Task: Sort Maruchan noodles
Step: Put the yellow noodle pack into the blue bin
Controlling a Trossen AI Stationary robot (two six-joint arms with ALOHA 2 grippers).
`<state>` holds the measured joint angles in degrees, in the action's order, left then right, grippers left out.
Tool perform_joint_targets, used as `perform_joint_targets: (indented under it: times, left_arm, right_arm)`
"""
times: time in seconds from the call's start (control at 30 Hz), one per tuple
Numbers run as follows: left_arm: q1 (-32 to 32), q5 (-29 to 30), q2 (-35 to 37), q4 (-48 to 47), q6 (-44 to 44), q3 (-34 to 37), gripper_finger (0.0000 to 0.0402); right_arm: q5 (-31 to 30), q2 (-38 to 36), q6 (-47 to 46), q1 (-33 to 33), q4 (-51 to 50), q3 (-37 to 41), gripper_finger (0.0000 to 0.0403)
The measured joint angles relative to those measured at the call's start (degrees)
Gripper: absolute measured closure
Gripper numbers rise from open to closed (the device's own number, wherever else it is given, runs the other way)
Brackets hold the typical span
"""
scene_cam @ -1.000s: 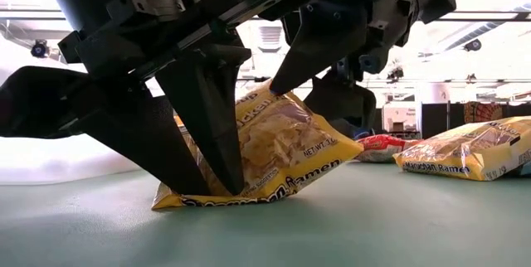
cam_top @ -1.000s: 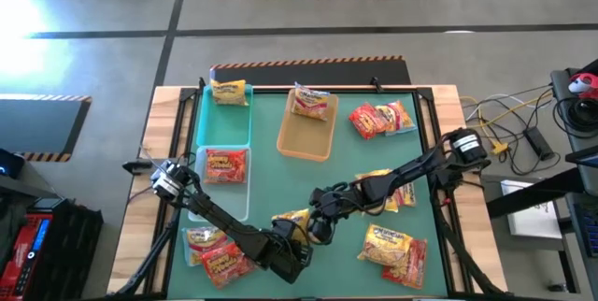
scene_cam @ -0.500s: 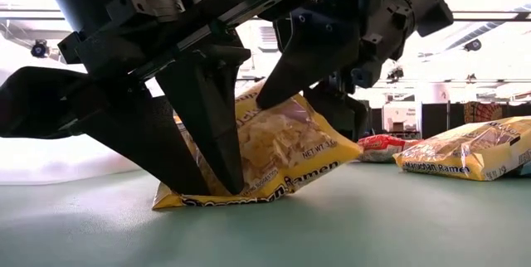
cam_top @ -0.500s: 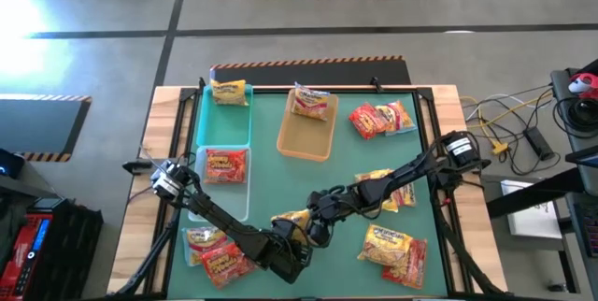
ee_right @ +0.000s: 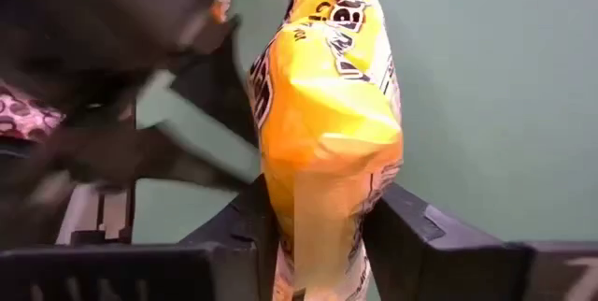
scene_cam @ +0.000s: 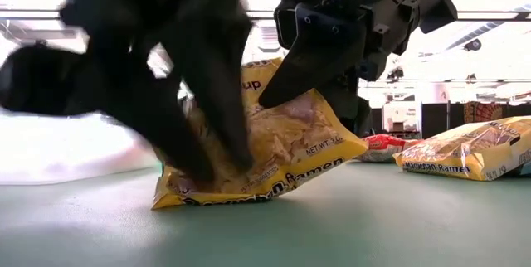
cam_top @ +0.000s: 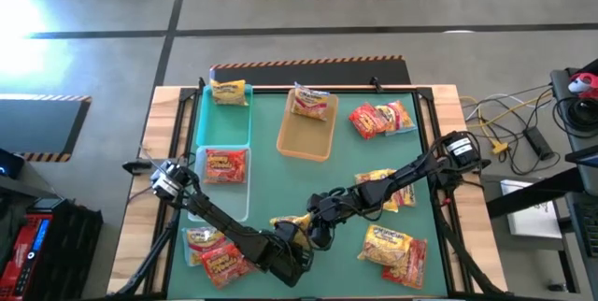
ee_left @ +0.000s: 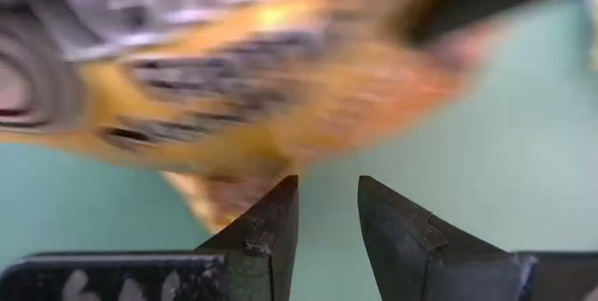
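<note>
Blur smears the left gripper in the low view; its narrow-set fingers hold nothing I can make out, so I cannot tell its state. The right gripper pinches a yellow noodle packet near the table's front edge, one corner touching the mat.

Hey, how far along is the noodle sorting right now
Partly done. Sorted: one packet each in the teal tray, clear tray and tan tray. In hand: the right gripper has closed on a yellow packet at the table's front, with the left gripper right beside it. Left: loose packets at front left, front right and along the right side.
</note>
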<state>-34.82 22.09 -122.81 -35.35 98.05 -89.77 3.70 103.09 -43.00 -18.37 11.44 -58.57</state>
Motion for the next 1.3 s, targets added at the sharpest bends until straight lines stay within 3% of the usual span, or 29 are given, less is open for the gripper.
perform_joint_targets:
  times: [0.2, 0.53, 0.73, 1.03, 1.3]
  left_arm:
    - [-1.3, 0.2, 0.7, -9.9, -2.7, -7.1, 0.0296]
    - [-1.8, 4.6, 0.7, -31.7, -5.8, -18.7, 0.0246]
    - [-1.8, 6.8, 0.7, -35.1, -13.7, -21.0, 0.0222]
    - [-1.8, 7.2, 0.8, -33.8, -24.7, -21.1, 0.0219]
    - [0.1, 2.7, 0.8, -30.7, -28.9, -21.1, 0.0218]
  right_arm:
    - [0.9, 0.0, 0.7, 0.1, -0.2, 0.0, 0.0293]
    - [5.0, 0.0, 8.7, 0.2, -0.9, 0.0, 0.0296]
    - [7.5, -0.6, 15.0, 0.1, -1.6, 0.1, 0.0296]
    - [8.8, -1.5, 22.3, 0.1, -2.7, 0.1, 0.0297]
    - [8.9, -3.4, 27.2, 0.2, -3.7, 0.1, 0.0297]
